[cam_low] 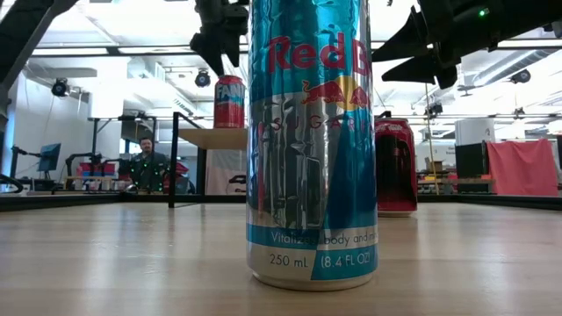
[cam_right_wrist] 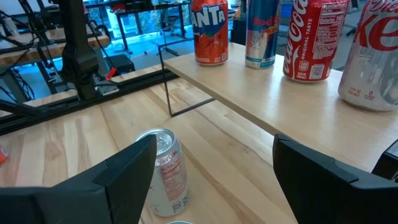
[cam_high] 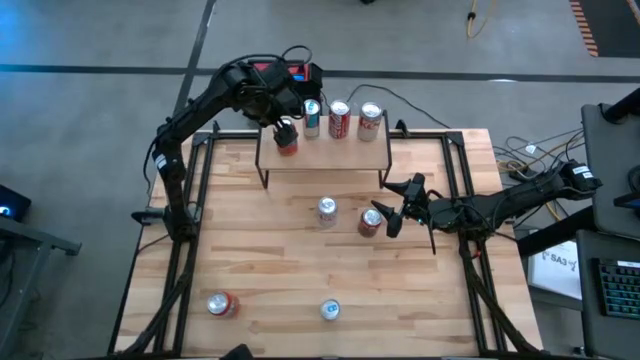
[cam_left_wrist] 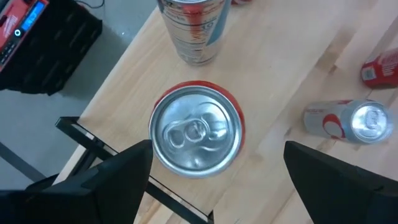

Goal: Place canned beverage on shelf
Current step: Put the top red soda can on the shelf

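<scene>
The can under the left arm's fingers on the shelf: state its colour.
Orange-red Fanta can with silver top; right wrist view shows it best.

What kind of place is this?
Probably a robotics lab or workshop: two robot arms work at a wooden table, with monitors, a seated person and ceiling strip lights behind.

We see bright, even light from ceiling lamps (cam_low: 60,86) in the far room. Glare streaks the near blue can (cam_low: 312,140), which looks slightly soft. Shadows under the shelf (cam_high: 325,152) are faint. Wrist-view fingers (cam_left_wrist: 106,183) blur, perhaps from closeness.
</scene>
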Robot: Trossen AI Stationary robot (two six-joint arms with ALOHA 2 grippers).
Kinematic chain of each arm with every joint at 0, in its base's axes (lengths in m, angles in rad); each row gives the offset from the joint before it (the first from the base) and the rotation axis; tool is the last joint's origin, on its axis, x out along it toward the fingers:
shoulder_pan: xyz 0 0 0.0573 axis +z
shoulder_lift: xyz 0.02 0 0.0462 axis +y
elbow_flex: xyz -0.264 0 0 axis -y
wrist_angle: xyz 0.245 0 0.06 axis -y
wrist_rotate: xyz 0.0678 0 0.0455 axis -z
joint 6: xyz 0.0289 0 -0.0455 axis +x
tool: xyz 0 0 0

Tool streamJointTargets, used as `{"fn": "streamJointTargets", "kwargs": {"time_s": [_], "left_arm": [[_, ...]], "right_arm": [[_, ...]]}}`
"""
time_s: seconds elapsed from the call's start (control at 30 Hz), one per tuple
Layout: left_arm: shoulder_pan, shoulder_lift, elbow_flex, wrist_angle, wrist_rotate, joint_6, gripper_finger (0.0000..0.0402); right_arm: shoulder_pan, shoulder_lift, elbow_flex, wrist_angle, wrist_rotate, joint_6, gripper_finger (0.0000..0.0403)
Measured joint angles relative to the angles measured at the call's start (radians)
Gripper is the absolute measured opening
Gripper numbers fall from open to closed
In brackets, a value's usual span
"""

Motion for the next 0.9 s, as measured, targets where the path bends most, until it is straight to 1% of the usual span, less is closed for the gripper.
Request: {"fn": "streamJointTargets", "kwargs": {"time_s": [0.3, 0.9], "left_arm": [[0.012, 0.034, 0.002, 0.008, -0.016, 0.008, 0.0346], [0.007, 0.026, 0.011, -0.003, 0.000, 0.025, 0.0346]], "right_arm": [[0.000, 0.000, 0.000, 0.000, 0.000, 0.000, 0.0299], [0.000, 0.000, 0.000, 0.000, 0.000, 0.000, 0.0299]]}}
